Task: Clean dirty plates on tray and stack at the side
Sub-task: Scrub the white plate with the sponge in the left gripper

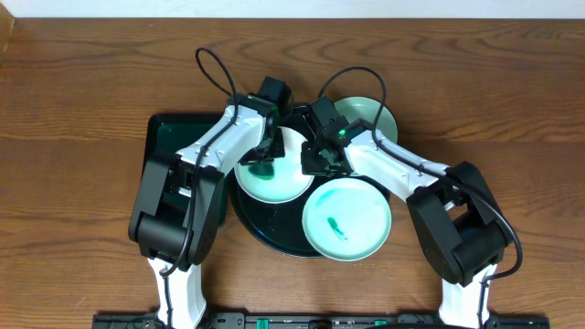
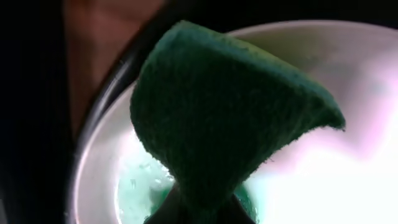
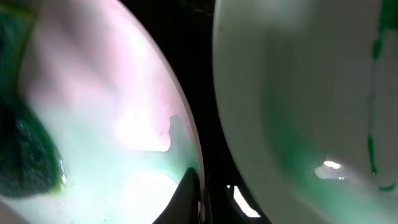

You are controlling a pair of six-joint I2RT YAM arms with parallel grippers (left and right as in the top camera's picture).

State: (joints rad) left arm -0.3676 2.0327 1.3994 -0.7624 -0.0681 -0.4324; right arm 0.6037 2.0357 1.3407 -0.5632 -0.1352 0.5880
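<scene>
The white plate (image 1: 285,183) lies on the left of the round black tray (image 1: 265,233), wet and green-smeared. My left gripper (image 1: 265,157) is shut on a green sponge (image 2: 230,112) and presses it on this plate (image 2: 348,186). My right gripper (image 1: 315,163) is shut on the white plate's right rim (image 3: 112,93), fingertips at the edge (image 3: 196,199). A mint plate (image 1: 347,219) with a green smear lies front right on the tray and shows in the right wrist view (image 3: 292,93). Another mint plate (image 1: 375,119) lies at the back right, partly hidden by my right arm.
A rectangular dark tray (image 1: 169,137) with a green bottom sits left of the round tray, under my left arm. The sponge also shows at the left edge of the right wrist view (image 3: 25,155). Brown wooden table (image 1: 82,110) surrounds everything.
</scene>
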